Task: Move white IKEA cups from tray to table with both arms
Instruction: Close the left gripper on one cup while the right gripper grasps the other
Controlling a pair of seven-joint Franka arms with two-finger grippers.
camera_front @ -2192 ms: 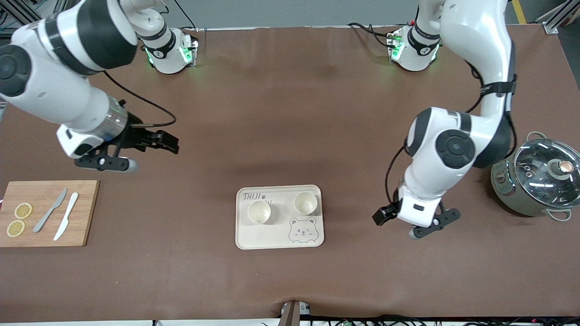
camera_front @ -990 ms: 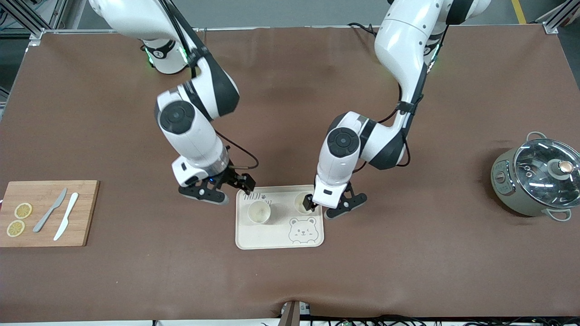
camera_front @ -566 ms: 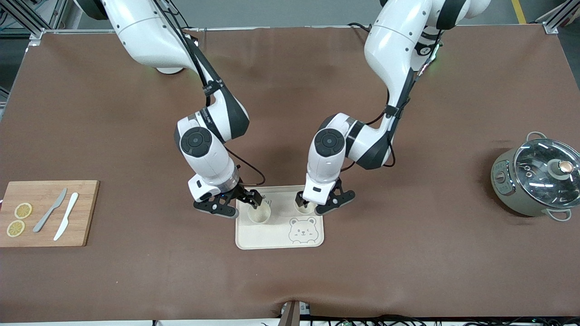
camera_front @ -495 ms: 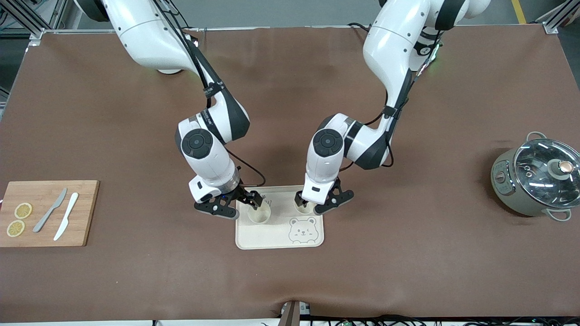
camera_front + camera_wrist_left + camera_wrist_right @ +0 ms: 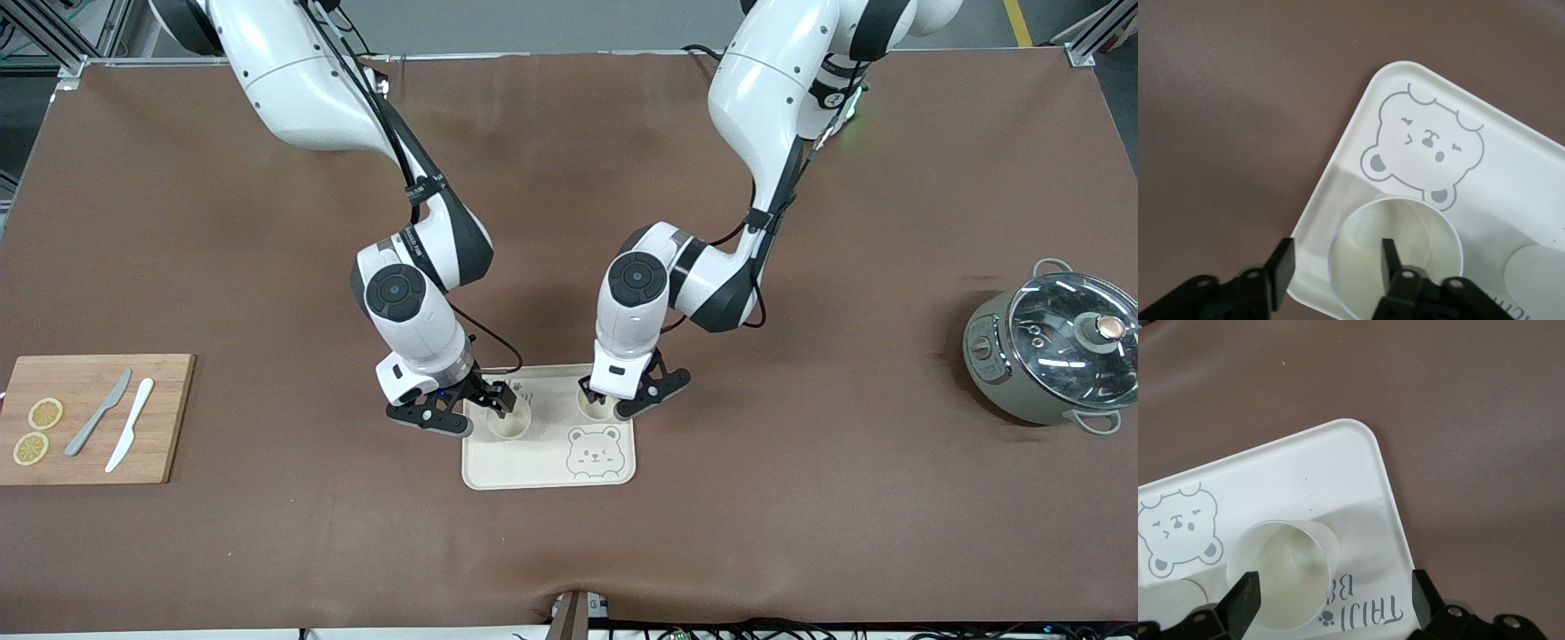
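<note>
Left tool (image 5: 603, 404) down on the tray (image 5: 533, 467), fingers straddling one wall of a white cup (image 5: 1395, 257): one finger (image 5: 1389, 257) inside the rim, the other outside; part closed, grip not certain. Right tool (image 5: 484, 409) spread wide above the second cup (image 5: 1285, 573), fingers clear of its sides. Both cups upright on the tray, side by side, above the printed bear (image 5: 593, 452). Tray mid-surface (image 5: 569, 178). Cutting board (image 5: 98, 418) at the right arm's end, lidded pot (image 5: 1053, 356) at the left arm's.
</note>
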